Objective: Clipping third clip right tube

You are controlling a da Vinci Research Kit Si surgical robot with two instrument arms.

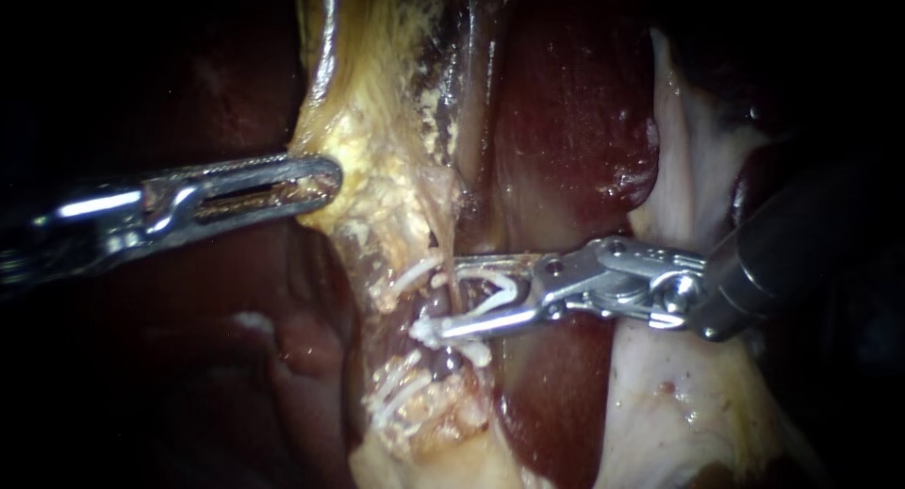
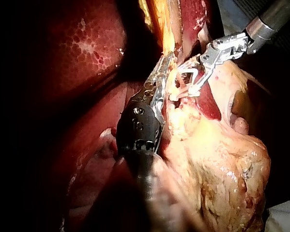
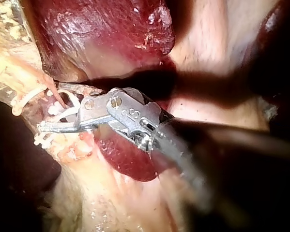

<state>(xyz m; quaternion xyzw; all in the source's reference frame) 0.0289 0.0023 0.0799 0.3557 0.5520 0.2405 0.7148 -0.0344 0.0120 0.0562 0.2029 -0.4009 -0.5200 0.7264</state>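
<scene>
Progress: two clips (image 1: 403,278) set on the tube (image 1: 443,249); right instrument (image 1: 438,296) holds third clip (image 1: 495,296) in wide jaws astride it mid-frame, unsqueezed. Left instrument (image 1: 325,180) pinches yellow tissue (image 1: 377,159).

One left instrument (image 1: 320,182), one right instrument (image 1: 441,297), at least three white clips (image 1: 407,276).

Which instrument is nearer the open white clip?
Right. The right instrument holds the clip between its jaws; the left instrument sits well apart, its tip against yellow tissue.

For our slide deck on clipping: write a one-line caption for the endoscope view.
Right instrument carries an open white clip near placed clips; left instrument beside yellow tissue.
</scene>
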